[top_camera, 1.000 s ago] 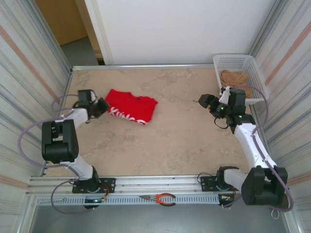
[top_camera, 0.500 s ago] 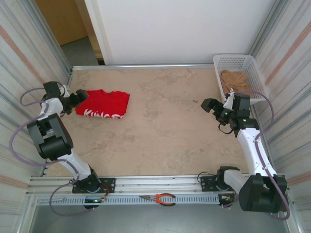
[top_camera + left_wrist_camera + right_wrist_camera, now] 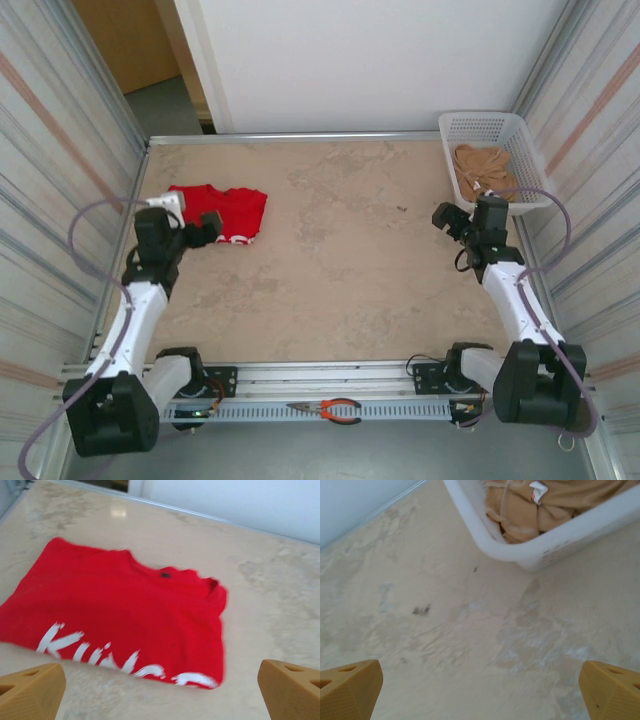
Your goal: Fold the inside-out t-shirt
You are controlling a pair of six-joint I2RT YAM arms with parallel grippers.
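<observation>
- Beige worktop (image 3: pixel 340 270): one folded red t-shirt (image 3: pixel 228 208) by the far-left corner, one white basket (image 3: pixel 482 122) in the far-right corner.
- Two arms stretched out well above the table: left gripper (image 3: pixel 207 228) beside the shirt, right gripper (image 3: pixel 448 218) near the basket, both spread wide.

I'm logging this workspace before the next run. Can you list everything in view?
t-shirt: one, red with white lettering, lying flat at the table's far left.
basket: one, white, far right corner.
cloth garment: one, tan, inside the basket.
pliers: one, orange-handled, on the rail at the near edge.
table: one, beige marbled.
left gripper: one, tan fingertips, open, beside the t-shirt's near edge.
right gripper: one, tan fingertips, open, over bare table near the basket.
</observation>
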